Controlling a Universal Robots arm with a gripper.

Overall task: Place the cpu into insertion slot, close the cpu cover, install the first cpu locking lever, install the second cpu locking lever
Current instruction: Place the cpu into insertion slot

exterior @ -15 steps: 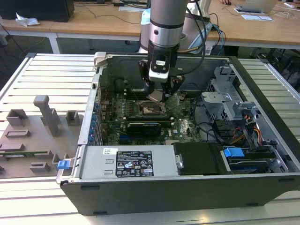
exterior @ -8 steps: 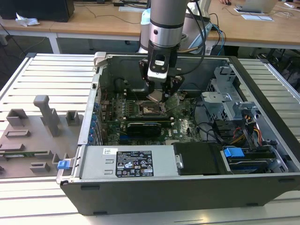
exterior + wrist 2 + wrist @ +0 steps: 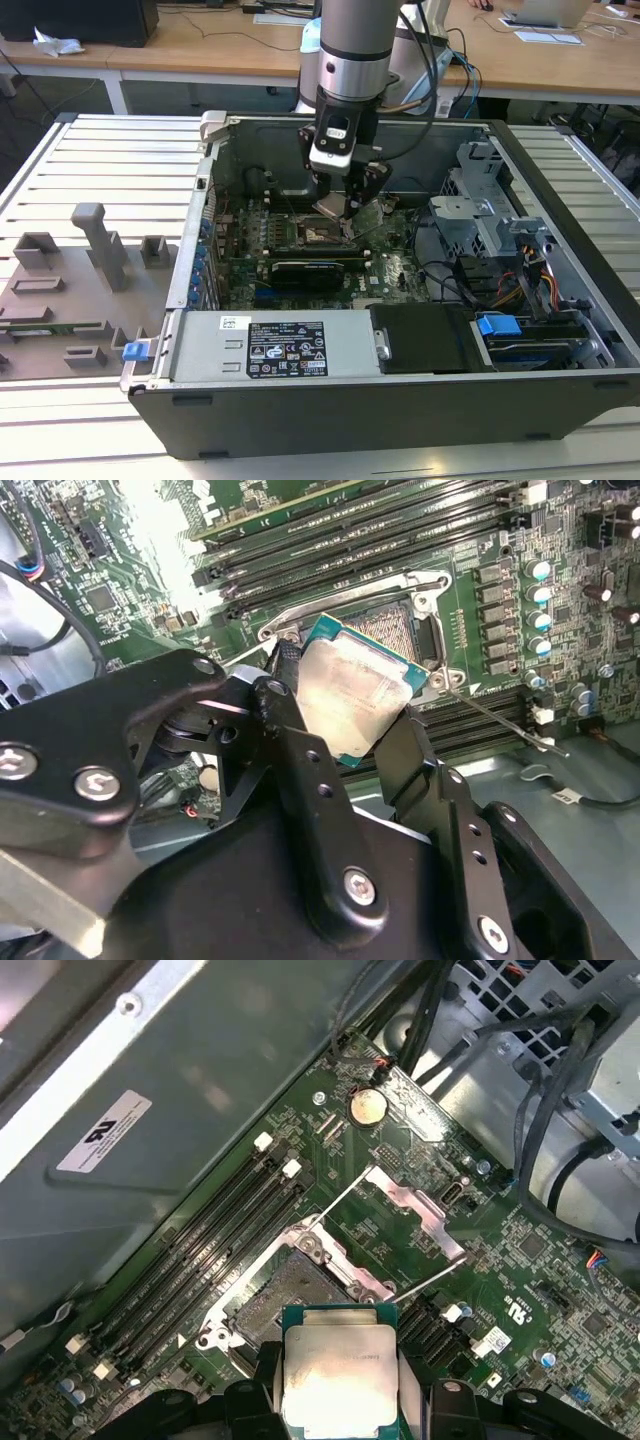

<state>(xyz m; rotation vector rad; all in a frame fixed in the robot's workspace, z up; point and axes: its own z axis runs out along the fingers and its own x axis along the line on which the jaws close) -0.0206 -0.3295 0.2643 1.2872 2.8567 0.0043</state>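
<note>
My gripper [image 3: 340,208] hangs inside the open computer case, just above the motherboard [image 3: 395,272]. It is shut on the cpu [image 3: 350,695], a square chip with a pale metal top and a green edge, pinched by two sides between the black fingers [image 3: 290,715]. The chip is held tilted a short way above the insertion slot [image 3: 285,1295], a dark square socket with a metal rim, seen in both wrist views [image 3: 395,630]. The cpu cover [image 3: 410,1205] lies flipped back beyond the socket. Two thin locking levers [image 3: 430,1278] stand loose beside it.
Long memory slots [image 3: 215,1240] run beside the socket. A black card [image 3: 310,270], the grey power supply [image 3: 270,345], a drive cage [image 3: 480,215] and cables [image 3: 450,280] crowd the case. Grey fixtures [image 3: 90,260] stand on the table at the exterior view's left.
</note>
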